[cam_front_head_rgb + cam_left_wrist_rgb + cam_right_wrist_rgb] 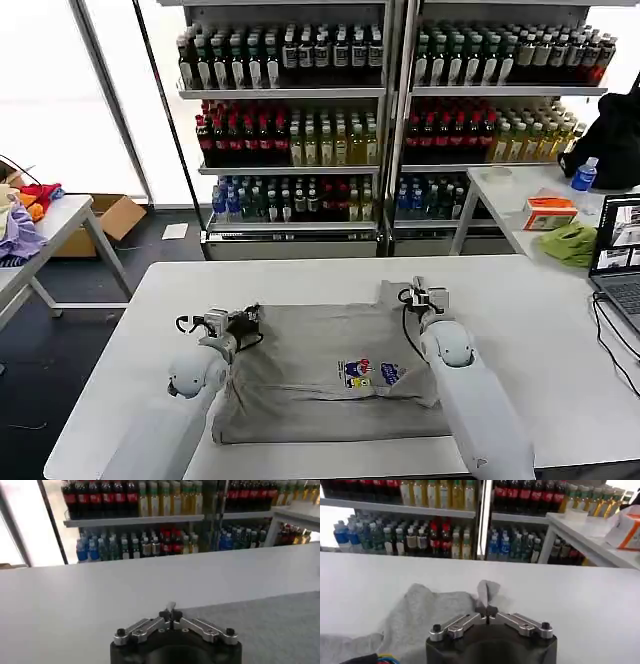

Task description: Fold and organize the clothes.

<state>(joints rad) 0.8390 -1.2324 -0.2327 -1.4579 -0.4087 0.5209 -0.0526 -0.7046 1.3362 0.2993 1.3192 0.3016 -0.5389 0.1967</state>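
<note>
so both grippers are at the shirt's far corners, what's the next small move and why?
Probably lift both together and draw the far edge toward the robot. The left gripper and right gripper each look shut on the grey T-shirt, which lies flat on the white table, graphic up, partly folded.

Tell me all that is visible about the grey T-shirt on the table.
The grey T-shirt is light grey, cotton-looking cloth with a small multicoloured print on the chest. It lies mostly flat on the white table, slightly wrinkled. The left gripper pinches its far left corner and the right gripper its far right corner; both jaws are shut on a small raised tuft of fabric. The right arm lies over its right side.
</note>
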